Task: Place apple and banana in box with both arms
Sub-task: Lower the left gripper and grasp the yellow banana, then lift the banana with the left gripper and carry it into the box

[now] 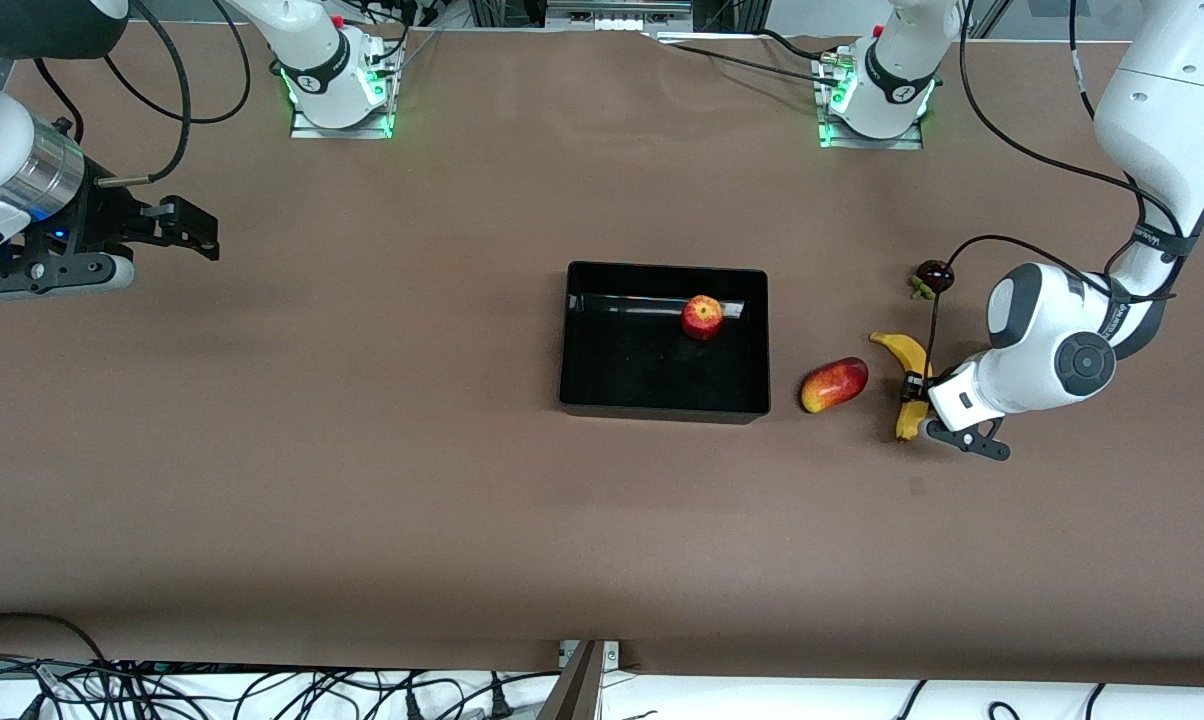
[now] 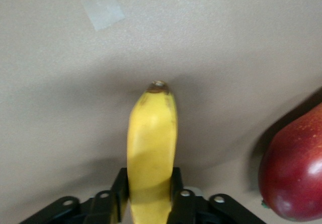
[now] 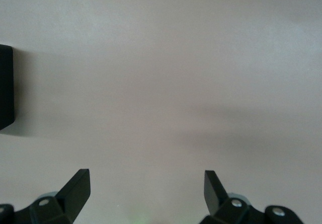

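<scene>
The apple (image 1: 702,317), red with pale streaks, lies inside the black box (image 1: 662,405), near the wall nearest the robot bases. The yellow banana (image 1: 902,350) lies on the table toward the left arm's end, past a mango-like fruit from the box. My left gripper (image 1: 917,387) is low over the banana's middle, its fingers pressed against both sides. The left wrist view shows the banana (image 2: 151,133) running out from between the left gripper's (image 2: 150,186) fingers. My right gripper (image 1: 194,228) is open and empty, held above bare table at the right arm's end; it also shows in the right wrist view (image 3: 147,181).
An oblong red-yellow mango-like fruit (image 1: 834,384) lies between box and banana; it shows close in the left wrist view (image 2: 294,171). A small dark round fruit (image 1: 933,275) lies farther from the front camera than the banana. A box corner (image 3: 5,85) shows in the right wrist view.
</scene>
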Action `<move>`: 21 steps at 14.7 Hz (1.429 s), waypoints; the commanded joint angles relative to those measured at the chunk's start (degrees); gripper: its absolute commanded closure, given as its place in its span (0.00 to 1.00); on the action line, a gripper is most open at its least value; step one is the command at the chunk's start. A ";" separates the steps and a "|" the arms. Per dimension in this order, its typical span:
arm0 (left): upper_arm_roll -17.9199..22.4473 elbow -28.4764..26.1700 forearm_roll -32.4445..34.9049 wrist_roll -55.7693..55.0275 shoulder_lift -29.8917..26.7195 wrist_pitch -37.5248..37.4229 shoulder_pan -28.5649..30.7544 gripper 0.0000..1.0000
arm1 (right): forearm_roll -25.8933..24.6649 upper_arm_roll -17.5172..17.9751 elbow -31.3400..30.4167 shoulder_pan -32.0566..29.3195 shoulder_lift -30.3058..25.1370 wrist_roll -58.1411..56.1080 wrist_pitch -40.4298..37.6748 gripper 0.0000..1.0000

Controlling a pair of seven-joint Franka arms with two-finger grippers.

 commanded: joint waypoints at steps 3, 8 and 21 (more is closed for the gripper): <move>-1.62 0.03 1.13 0.79 -5.15 -2.59 0.59 1.00 | 0.12 0.26 0.64 -0.34 0.09 0.23 -0.11 0.00; -13.21 13.64 0.07 -7.01 -7.55 -25.08 -1.60 1.00 | 0.12 0.26 0.64 -0.34 0.09 0.23 -0.11 0.00; -6.82 23.33 0.69 -29.44 10.99 -10.80 -37.55 0.97 | 0.12 0.26 0.64 -0.43 0.09 0.23 -0.11 0.00</move>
